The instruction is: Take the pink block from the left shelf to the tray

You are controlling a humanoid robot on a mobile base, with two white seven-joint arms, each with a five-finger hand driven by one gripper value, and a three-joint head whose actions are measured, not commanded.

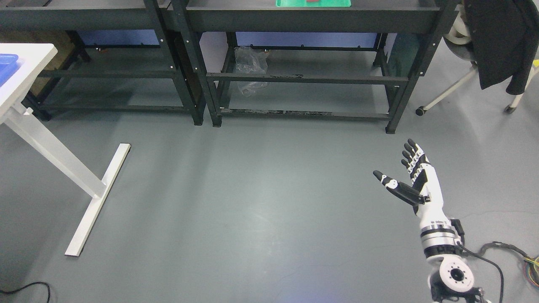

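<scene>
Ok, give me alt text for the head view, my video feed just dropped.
The right hand hangs open and empty over bare grey floor, well short of two dark metal shelves. A green tray shows at the top edge on the right-hand shelf; a white table with a blue bin stands at left.

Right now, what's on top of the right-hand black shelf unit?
A green tray lies on the right shelf unit, with a small dark red thing on it. The picture's top edge cuts both off, so the rest is unseen.
</scene>
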